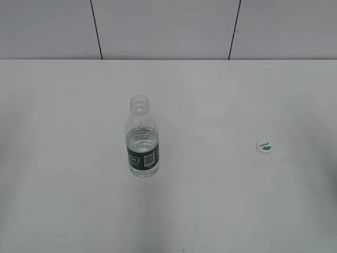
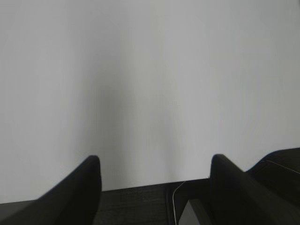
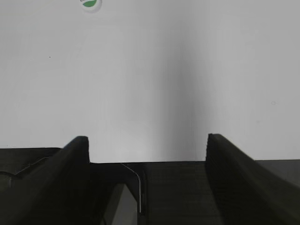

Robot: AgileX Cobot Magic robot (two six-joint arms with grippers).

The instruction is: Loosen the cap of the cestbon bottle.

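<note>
The cestbon bottle (image 1: 142, 138) stands upright left of the table's middle, clear and ribbed with a dark green label band. Its neck is open, with no cap on it. The cap (image 1: 264, 146), white with a green half-disc, lies flat on the table to the right, apart from the bottle. It also shows at the top left edge of the right wrist view (image 3: 90, 4). My left gripper (image 2: 154, 161) is open and empty over bare table near the front edge. My right gripper (image 3: 147, 140) is open and empty near the front edge. Neither gripper shows in the exterior view.
The white table (image 1: 210, 200) runs to a grey panelled wall (image 1: 168, 26) at the back. Its dark front edge (image 3: 187, 187) shows in both wrist views.
</note>
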